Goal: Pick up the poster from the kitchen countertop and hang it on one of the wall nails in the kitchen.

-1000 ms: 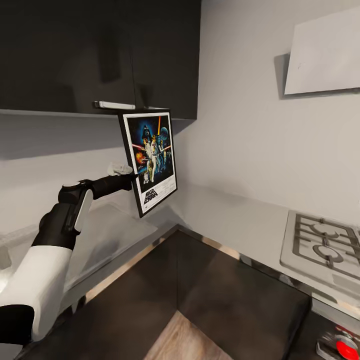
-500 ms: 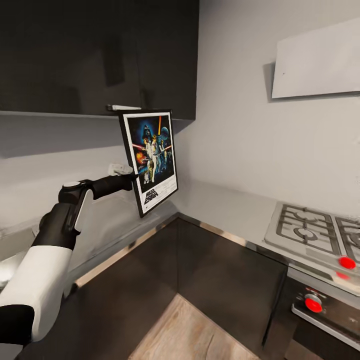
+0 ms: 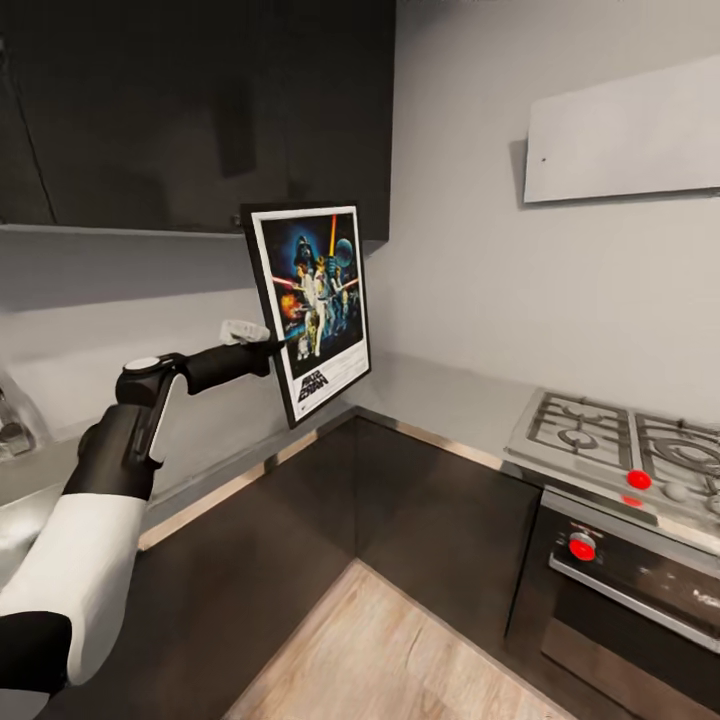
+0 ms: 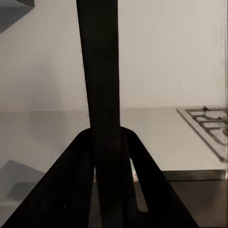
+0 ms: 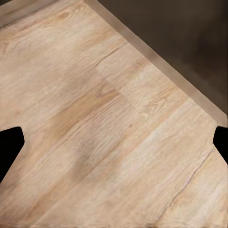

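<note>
The poster (image 3: 315, 300), black-framed with colourful figures on dark blue, hangs upright in the air in front of the corner, its face turned toward the room. My left gripper (image 3: 272, 352) is shut on its left edge. In the left wrist view that edge is a dark vertical bar (image 4: 102, 85) pinched between the two black fingers (image 4: 76, 180). The light-grey kitchen countertop (image 3: 440, 400) runs below and behind it. My right gripper (image 5: 114, 145) is open over wood floor (image 5: 95, 118), its fingertips (image 5: 9, 147) wide apart.
Dark upper cabinets (image 3: 200, 110) sit just above the poster's top. A white panel (image 3: 620, 130) with a small dark speck hangs on the right wall. A gas hob (image 3: 620, 440) and oven front with red knobs (image 3: 582, 546) stand at the right. Dark cabinet fronts (image 3: 420, 520) line the corner.
The camera has pulled back and turned, so the oven front and floor now show. The poster sits slightly higher and further right, still held by my left gripper.
</note>
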### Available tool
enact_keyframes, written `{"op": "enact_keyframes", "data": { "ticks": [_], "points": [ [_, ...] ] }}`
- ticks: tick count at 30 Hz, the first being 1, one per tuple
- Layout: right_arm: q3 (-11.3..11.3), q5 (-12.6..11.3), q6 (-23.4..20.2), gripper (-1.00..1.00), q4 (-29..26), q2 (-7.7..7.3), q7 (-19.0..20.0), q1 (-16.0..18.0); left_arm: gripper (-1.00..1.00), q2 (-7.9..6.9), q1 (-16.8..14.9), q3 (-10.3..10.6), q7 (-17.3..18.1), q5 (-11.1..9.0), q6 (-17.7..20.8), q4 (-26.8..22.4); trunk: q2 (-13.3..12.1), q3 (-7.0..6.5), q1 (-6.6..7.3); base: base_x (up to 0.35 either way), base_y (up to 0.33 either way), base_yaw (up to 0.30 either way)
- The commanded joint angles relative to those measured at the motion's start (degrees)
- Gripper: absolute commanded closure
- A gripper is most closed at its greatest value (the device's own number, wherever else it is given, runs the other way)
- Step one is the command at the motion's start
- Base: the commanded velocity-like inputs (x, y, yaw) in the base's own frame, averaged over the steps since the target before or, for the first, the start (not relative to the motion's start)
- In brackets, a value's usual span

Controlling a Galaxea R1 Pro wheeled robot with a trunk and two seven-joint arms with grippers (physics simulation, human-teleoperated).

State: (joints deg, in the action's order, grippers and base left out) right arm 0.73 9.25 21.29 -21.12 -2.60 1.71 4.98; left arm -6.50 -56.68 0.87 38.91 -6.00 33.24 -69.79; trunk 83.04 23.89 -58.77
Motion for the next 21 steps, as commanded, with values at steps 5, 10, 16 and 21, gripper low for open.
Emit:
{"op": "enact_keyframes", "data": {
  "ticks": [5,10,16,21],
  "points": [
    [0.06,0.16,0.15,-1.0,0.02,-0.04,0.05,0.03,1.0,1.33,0.07,0.16,-0.15,-0.5,2.11,-2.82,0.04,0.07,0.04,-0.149,0.0,0.0],
    [0.06,0.16,0.2,-1.0,0.02,-0.04,0.05,0.03,1.0,2.1,1.44,0.18,-0.22,-0.5,9.32,-7.75,0.04,0.07,0.04,-0.246,0.0,0.0],
    [0.03,0.08,0.39,-1.0,-0.09,-0.05,-0.04,0.03,1.0,5.03,4.74,0.14,-0.29,-0.45,13.09,-12.01,0.04,0.07,0.04,-0.24,0.0,0.0],
    [0.0,0.07,0.47,-1.0,-0.1,-0.04,-0.1,0.03,1.0,6.03,7.68,0.11,-0.32,-0.45,13.76,-13.32,0.04,0.07,0.04,-0.114,0.0,0.0]
  ]
}}
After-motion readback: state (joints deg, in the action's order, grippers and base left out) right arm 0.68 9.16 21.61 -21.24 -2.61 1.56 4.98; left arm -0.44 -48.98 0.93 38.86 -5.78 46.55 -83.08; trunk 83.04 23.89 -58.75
